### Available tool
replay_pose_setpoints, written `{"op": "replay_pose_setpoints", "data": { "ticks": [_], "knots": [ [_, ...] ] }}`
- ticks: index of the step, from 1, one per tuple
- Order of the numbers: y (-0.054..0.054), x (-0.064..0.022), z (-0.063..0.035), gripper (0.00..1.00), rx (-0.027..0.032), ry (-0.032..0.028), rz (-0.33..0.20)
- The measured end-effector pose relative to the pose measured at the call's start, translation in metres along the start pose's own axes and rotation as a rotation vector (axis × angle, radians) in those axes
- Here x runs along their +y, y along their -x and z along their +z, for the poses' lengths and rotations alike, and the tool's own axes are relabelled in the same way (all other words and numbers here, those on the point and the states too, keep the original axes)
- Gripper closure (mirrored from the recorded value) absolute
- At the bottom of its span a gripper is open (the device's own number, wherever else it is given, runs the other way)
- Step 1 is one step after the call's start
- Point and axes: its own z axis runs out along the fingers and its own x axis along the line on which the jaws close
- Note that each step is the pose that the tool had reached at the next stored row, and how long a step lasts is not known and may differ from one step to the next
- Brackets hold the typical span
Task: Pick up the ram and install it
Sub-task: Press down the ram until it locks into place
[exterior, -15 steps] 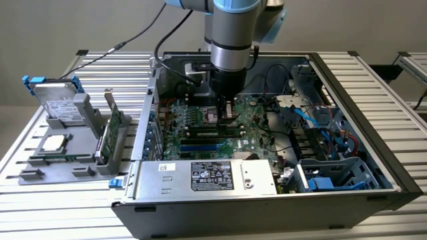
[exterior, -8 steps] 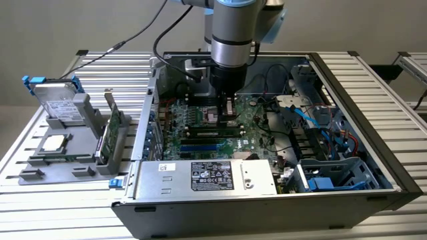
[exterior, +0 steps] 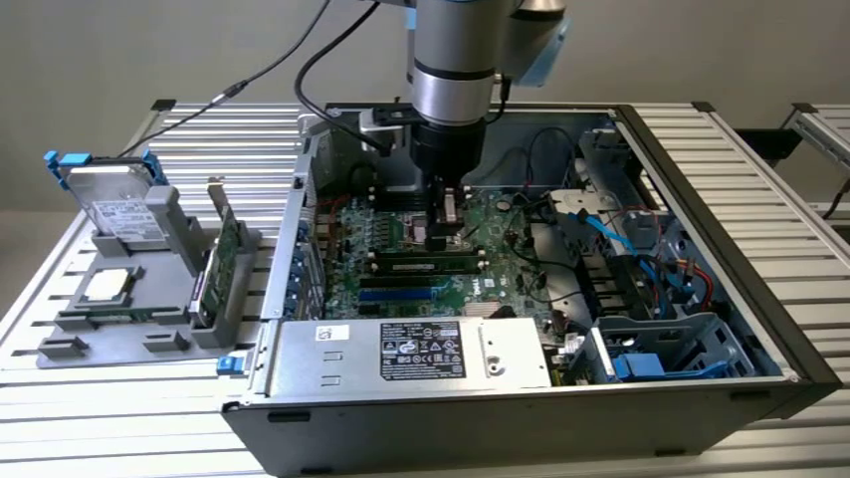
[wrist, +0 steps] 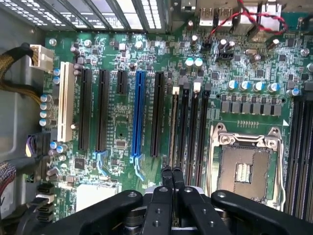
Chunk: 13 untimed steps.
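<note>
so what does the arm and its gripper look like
The arm is a round silver-grey tube with a pale blue cap near its top, ending in a black wrist section. Black cables loop down beside it. The gripper is black, with two thin flat fingers on chunky linkage arms dotted with round bolts.

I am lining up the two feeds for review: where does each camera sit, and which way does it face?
Exterior view: off the arm, above and in front of the open computer case, looking down at the motherboard; the arm and its tool show.
Wrist view: on the wrist, looking straight down on the motherboard; the shut tool shows.
Shared: motherboard, black slots, tool.
</note>
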Motion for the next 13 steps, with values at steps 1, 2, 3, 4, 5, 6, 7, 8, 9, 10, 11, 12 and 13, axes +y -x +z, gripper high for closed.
{"op": "replay_pose_setpoints", "data": {
  "ticks": [1,2,3,4,5,6,7,8,9,10,11,12,13],
  "knots": [
    [0.0001,0.0016,0.0000,0.90,0.0000,0.0000,0.000],
    [0.0001,0.0022,-0.0001,0.90,-0.0002,-0.0001,0.001],
    [0.0001,0.0022,-0.0002,0.90,-0.0002,-0.0001,0.000],
    [0.0001,0.0022,-0.0002,0.90,-0.0002,-0.0002,0.000],
    [0.0001,0.0022,-0.0002,0.90,-0.0002,-0.0002,0.000],
    [0.0001,0.0023,-0.0003,0.90,-0.0001,-0.0001,0.000],
    [0.0001,0.0023,-0.0002,0.90,-0.0001,-0.0001,0.000],
    [0.0001,0.0023,-0.0003,0.90,0.0000,-0.0001,0.000],
    [0.0001,0.0023,-0.0002,0.90,-0.0001,-0.0001,0.000],
    [0.0001,0.0023,-0.0003,0.90,-0.0001,-0.0001,0.000],
    [0.0001,0.0023,-0.0003,0.90,-0.0001,-0.0001,0.000],
    [0.0001,0.0023,-0.0003,0.90,-0.0001,-0.0001,0.000],
    [0.0001,0.0023,-0.0003,0.90,-0.0001,-0.0001,0.000]
  ]
}}
